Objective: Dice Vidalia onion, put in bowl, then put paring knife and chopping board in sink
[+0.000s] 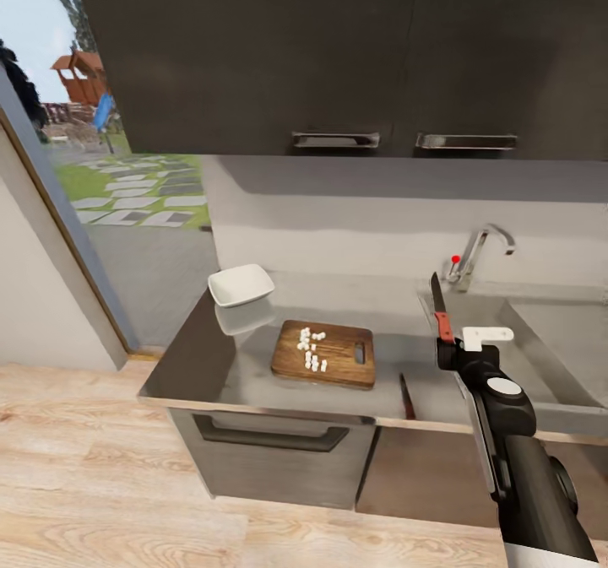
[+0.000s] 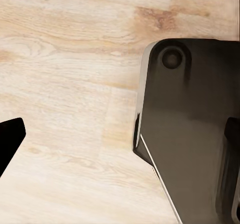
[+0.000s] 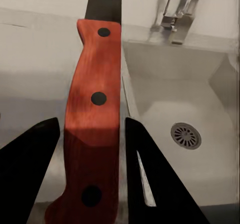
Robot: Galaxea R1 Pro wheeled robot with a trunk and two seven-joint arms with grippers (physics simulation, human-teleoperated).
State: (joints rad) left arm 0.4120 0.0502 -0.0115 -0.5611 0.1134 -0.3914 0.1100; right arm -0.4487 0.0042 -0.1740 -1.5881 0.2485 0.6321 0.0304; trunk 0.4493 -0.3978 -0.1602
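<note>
My right hand [image 1: 448, 350] grips the knife [image 1: 440, 312] by the sink [image 1: 549, 357], onion bits [image 1: 311, 348] lie on the board [image 1: 333, 364], so next they need the bowl [image 1: 241, 285].

Right hand [image 1: 446, 344] grips the paring knife [image 1: 439, 308] by its reddish handle, blade pointing up and away, over the surface [image 1: 211, 357] at the sink's [image 1: 549, 340] near-left edge. Chrome tap [image 1: 477, 251] with a red dot stands behind the basin. Chopping board [image 1: 325, 354] lies flat on the surface, handle slot at its right end, white diced onion [image 1: 310, 348] pieces scattered on its left half. White bowl [image 1: 241, 285] sits behind-left of the board, apart from it. Dark upper cabinets [image 1: 338, 53] above, wooden floor [image 1: 84, 484] below.
</note>
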